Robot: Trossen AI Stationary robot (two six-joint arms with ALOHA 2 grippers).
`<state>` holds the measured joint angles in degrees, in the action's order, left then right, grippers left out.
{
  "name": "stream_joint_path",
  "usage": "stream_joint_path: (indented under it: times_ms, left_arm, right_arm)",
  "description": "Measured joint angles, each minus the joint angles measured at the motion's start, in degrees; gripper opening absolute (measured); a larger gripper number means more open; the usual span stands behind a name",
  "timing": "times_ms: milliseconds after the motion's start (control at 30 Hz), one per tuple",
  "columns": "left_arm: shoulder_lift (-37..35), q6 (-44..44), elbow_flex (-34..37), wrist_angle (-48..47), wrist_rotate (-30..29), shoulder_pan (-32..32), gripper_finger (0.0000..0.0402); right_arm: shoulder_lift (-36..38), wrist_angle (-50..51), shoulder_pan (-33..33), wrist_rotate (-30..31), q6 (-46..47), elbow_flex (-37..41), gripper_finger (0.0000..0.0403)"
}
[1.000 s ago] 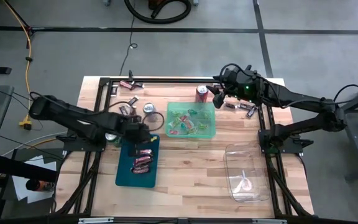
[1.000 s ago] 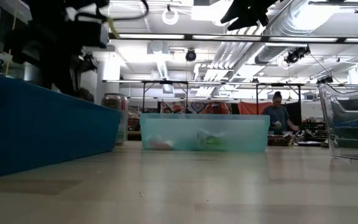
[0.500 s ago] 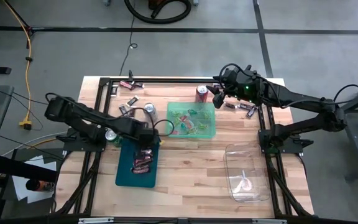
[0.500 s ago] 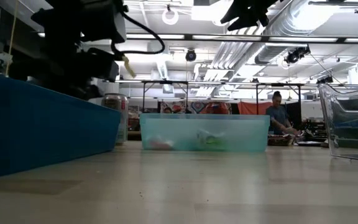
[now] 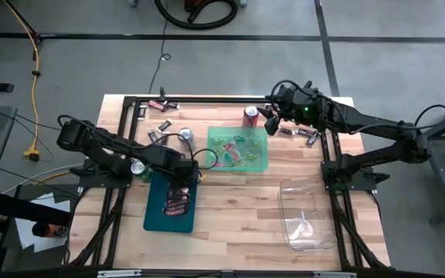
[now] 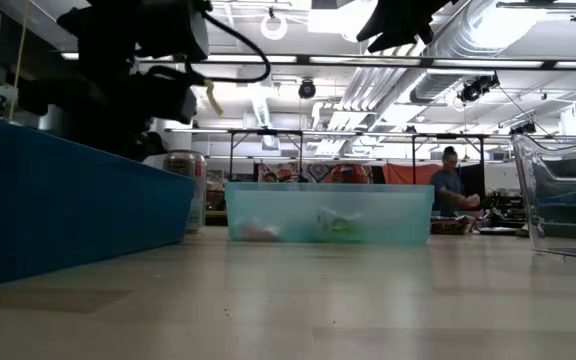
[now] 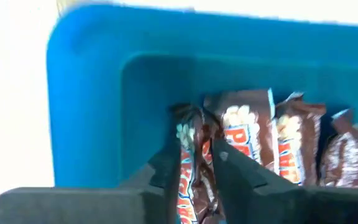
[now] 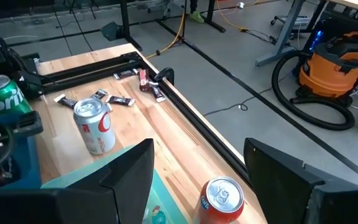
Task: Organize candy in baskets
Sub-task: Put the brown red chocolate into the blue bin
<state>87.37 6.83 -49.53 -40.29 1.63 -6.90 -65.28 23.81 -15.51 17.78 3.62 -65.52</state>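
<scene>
My left gripper (image 7: 196,165) points down into the dark teal basket (image 5: 154,218), near its far end. Its fingers are slightly parted, with a brown-and-red candy bar (image 7: 192,140) between them. Several like bars (image 7: 250,134) lie side by side on the basket floor. In the high view this gripper (image 5: 182,184) is over those bars. My right gripper (image 8: 197,180) hangs open and empty above the table's far right, near the red can (image 5: 251,116). The light green basket (image 5: 263,162) holds bright candies. The clear basket (image 5: 315,232) stands at the near right. My left gripper comes from above with one finger (image 7: 166,171) on each side of the candy bar's middle (image 7: 194,158), lying across its length. I cannot tell whether the fingers touch the wrapper. The bar lies in the teal basket beside the other bars.
A silver can (image 5: 185,137) and a green can (image 5: 137,167) stand just beyond the teal basket. Loose candies lie at the far left (image 5: 161,104) and far right (image 5: 304,137). Black frame rails (image 5: 327,147) run along the table's sides. Bare wood lies between the baskets.
My left gripper has moved from the teal basket's far edge toward the table's near edge and down into the basket, tipping more steeply downward. My right gripper has kept still.
</scene>
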Motion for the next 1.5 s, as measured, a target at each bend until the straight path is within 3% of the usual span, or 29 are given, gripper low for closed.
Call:
stream_joint_path:
  times_ms: [233, 333, 500, 600, 733, 867, 967, 1333, 1500]
  left_arm:
    - [-0.01, -0.85, -4.98, -6.71, 0.33, 1.01, 0.0153]
    - [-0.26, -1.40, -7.61, -13.52, 3.41, 2.79, 0.0178]
    - [-7.34, 2.76, -12.54, -20.84, 8.18, 8.70, 0.0199]
    - [-15.89, 5.61, -13.51, -12.67, 5.66, 13.01, 0.0202]
    - [-25.29, 7.91, -11.22, 8.46, 0.24, 19.78, 0.0202]
    - [-29.58, 12.00, -6.85, 29.98, 0.62, 25.70, 0.0202]
    - [-30.33, 12.75, -4.05, 37.71, 2.70, 27.79, 0.0202]
    - [-30.55, 15.29, -2.69, 37.57, 2.43, 29.30, 0.0202]
    - [-29.82, 20.63, -4.31, 31.15, -8.91, 33.40, 0.0202]
  right_arm:
    - [0.00, 0.16, 0.00, 0.00, -0.98, 0.00, 0.0243]
    - [0.14, 0.20, 0.00, 0.00, -1.80, 0.00, 0.0243]
    - [3.59, 1.27, -0.35, 0.65, -0.75, 0.00, 0.0243]
    - [5.94, 4.78, -1.75, 1.33, 3.73, -0.02, 0.0243]
    - [8.18, 10.46, -3.89, 1.50, 8.38, -0.02, 0.0243]
    - [8.43, 14.24, -4.87, 1.45, 12.17, -0.02, 0.0243]
    - [8.22, 15.32, -4.85, 1.25, 14.46, -0.02, 0.0243]
    - [8.24, 15.85, -4.83, 1.27, 20.08, -0.02, 0.0243]
    - [8.24, 15.83, -4.83, 1.24, 21.45, -0.02, 0.0243]
